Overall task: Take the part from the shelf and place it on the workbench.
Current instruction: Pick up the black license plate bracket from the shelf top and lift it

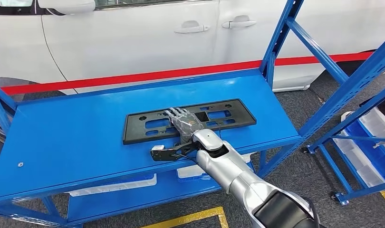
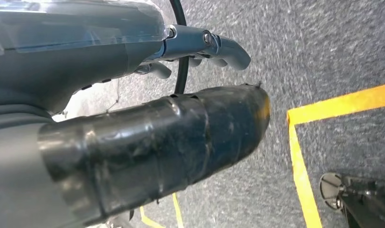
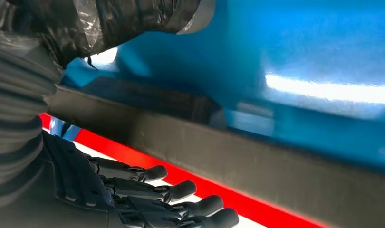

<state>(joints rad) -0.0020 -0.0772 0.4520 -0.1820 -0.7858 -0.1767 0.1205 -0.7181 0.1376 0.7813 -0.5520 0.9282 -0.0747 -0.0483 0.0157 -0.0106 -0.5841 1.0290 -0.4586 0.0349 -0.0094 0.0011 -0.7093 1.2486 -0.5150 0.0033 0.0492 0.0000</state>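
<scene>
Surroundings first, head view. White car [image 1: 133, 33] fills the frame from 10 to 1 o'clock, door handles visible; red band runs across its side behind the shelf. Blue shelf uprights and diagonal braces [image 1: 319, 47] stand at 2 to 3 o'clock; a second blue rack with white bins [image 1: 371, 142] at 4 o'clock. White bins [image 1: 114, 186] sit on the lower tier beneath the top deck. Grey carpet floor with yellow line [image 1: 190, 219] at 6 o'clock.

Edges and room: blue shelf deck [image 1: 62, 137] lies broad and bare toward 9 o'clock, with one small pale fleck [image 1: 20, 165] near its 8 o'clock corner. Front lip runs from 8 to 3 o'clock. Upright post at 1 o'clock stands just beyond the part's far end.

Black plate-holder part [image 1: 143, 124], a long flat frame with cut-outs, lies flat mid-deck, long axis running 9 to 3 o'clock, slightly skewed.

Right hand [image 1: 183, 121] rests over the part's middle, fingers extended flat across it toward 11 o'clock. Right wrist view shows the fingers [image 3: 181, 190] straight and side by side, with the taped thumb [image 3: 133, 19] on the other side of the part's dark edge [image 3: 257, 161]; whether the part is gripped, I cannot tell.

Left hand [image 2: 148, 137] hangs over grey carpet beside a yellow line [image 2: 300, 166]; fingers loosely apart, nothing held.
</scene>
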